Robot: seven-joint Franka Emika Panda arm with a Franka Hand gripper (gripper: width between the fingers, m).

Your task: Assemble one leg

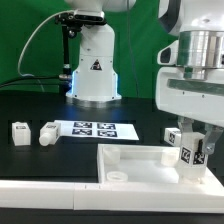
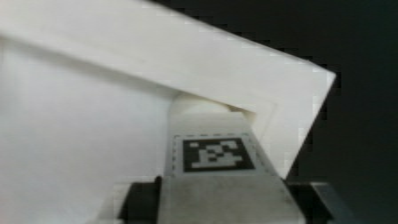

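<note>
Gripper (image 1: 190, 143): we see it clamped on the leg (image 1: 186, 158).
Leg axis: upright, in line with the fingers.
Leg place: over the tray piece (image 1: 128, 152) corner, exterior view's right.

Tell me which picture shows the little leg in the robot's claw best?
The wrist view. There the leg sits big in the middle, its square tag facing the camera, held by the gripper beside a corner of the white tray piece. The exterior view shows it small at that view's right, partly hidden by the gripper.
</note>
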